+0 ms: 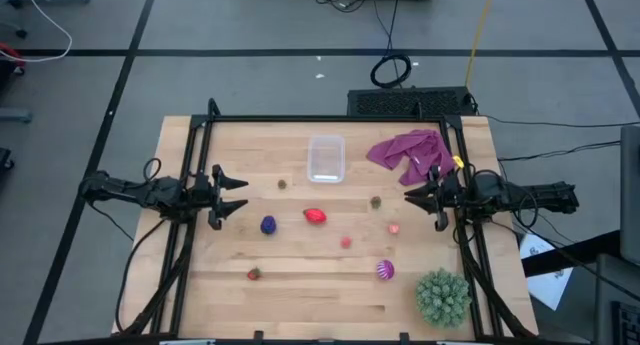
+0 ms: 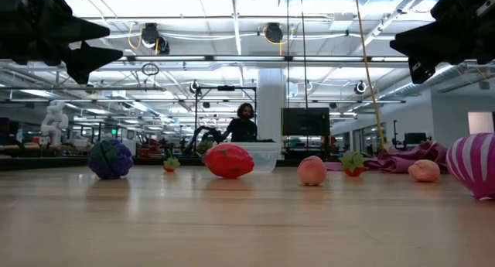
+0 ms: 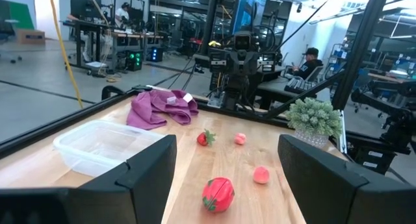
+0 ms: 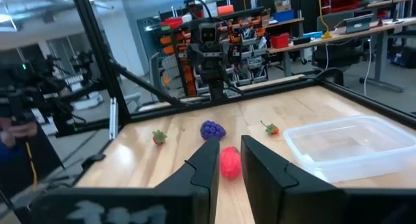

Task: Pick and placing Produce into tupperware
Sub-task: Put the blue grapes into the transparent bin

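Above opposite table edges, left tool [image 1: 237, 196] gapes, right tool [image 1: 411, 195] slightly open.

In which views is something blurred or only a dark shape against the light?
Low view: both grippers, left gripper and right gripper, are dark shapes against bright ceiling lamps. Left wrist view: the near fingers are soft, the red fruit clearer. Right wrist view: the near fingers are blurred. High view: even light.

clear tupperware [image 1: 326, 157], purple cloth [image 1: 410, 153], red produce [image 1: 315, 217], striped magenta ball [image 1: 385, 271]
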You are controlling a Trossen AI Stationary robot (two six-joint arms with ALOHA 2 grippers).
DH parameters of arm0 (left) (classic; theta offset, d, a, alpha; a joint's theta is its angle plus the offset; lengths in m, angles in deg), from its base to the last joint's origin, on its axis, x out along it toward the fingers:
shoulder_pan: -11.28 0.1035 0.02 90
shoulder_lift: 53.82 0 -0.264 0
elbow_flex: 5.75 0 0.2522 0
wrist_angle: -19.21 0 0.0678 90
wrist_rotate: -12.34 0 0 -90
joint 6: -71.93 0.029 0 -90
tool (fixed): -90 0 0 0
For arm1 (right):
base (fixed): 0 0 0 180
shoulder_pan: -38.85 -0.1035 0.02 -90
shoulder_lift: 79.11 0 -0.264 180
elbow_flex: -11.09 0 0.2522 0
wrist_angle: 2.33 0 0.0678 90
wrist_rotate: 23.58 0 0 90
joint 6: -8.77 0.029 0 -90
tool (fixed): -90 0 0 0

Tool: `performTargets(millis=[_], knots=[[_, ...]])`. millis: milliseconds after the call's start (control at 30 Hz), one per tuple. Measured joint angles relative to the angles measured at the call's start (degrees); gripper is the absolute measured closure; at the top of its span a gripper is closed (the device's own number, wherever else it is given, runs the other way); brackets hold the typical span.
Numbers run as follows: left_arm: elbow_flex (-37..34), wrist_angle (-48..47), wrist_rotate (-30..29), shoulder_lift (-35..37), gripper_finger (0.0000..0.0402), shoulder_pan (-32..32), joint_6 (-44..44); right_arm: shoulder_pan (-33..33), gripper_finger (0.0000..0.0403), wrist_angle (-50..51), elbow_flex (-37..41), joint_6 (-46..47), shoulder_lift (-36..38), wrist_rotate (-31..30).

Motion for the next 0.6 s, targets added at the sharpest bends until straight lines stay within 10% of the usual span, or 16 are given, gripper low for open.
performTargets(millis=[600], knots=[[0.0,1.6,-0.7,0.0,0.0128,0.0,-3.9,0.0,0.0346,-1.2,0.0,-2.5,0.0,0.0]])
